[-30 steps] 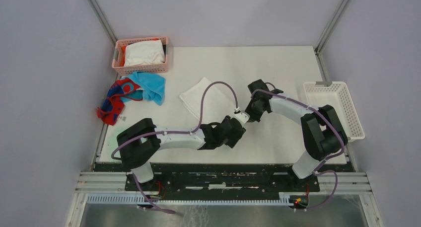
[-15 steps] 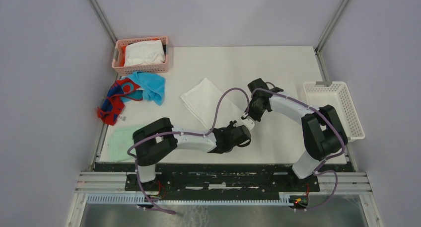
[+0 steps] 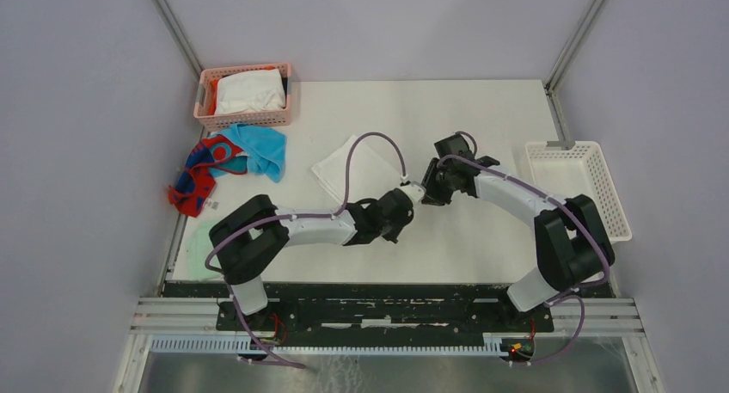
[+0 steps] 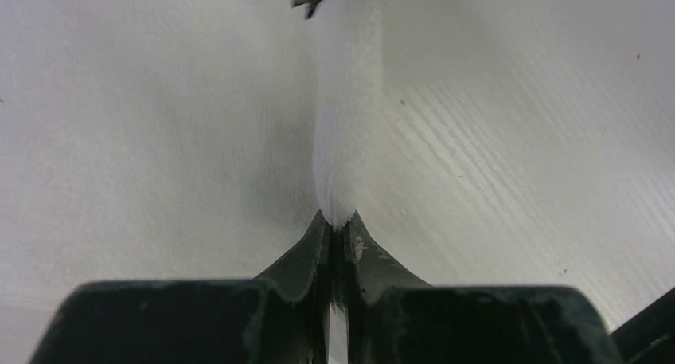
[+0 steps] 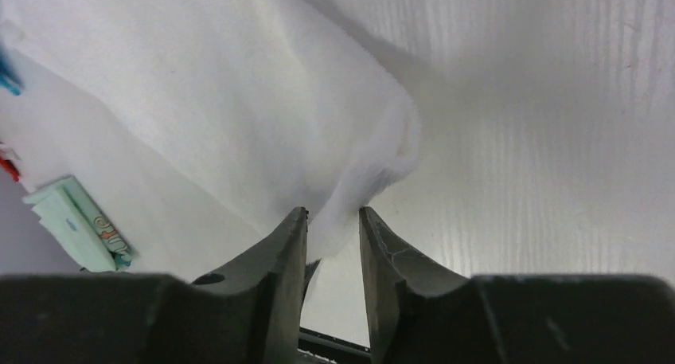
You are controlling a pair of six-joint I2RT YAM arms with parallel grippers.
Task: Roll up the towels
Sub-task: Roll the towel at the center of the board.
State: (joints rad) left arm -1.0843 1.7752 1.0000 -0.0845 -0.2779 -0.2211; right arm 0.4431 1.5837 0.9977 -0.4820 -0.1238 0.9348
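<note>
From above, the white towel [image 3: 344,171] lies flat on the table [image 3: 447,109], in front of the pink basket [image 3: 246,95] and to its right. Its edge farthest from the basket reaches the left gripper [image 3: 404,204] and the right gripper [image 3: 432,185], whose tips are a little apart there. At this size I cannot tell how either pair of fingers stands. The turquoise towel [image 3: 258,149] and the red towel [image 3: 198,176] lie crumpled just in front of the basket, touching each other and apart from the white one.

The left wrist camera shows what the overhead view does not. The left gripper [image 4: 337,222] has its fingers pressed together on a raised ridge of the white towel [image 4: 347,117]. This ridge runs straight away from the tips to a dark fingertip of the other gripper at the top edge.

In the right wrist view, the right gripper [image 5: 330,225] has its fingers a narrow gap apart, around a bunched corner of the white towel [image 5: 207,101]. The rest of the cloth spreads flat beyond. A mint-green folded cloth [image 5: 76,225] shows at the left.
</note>
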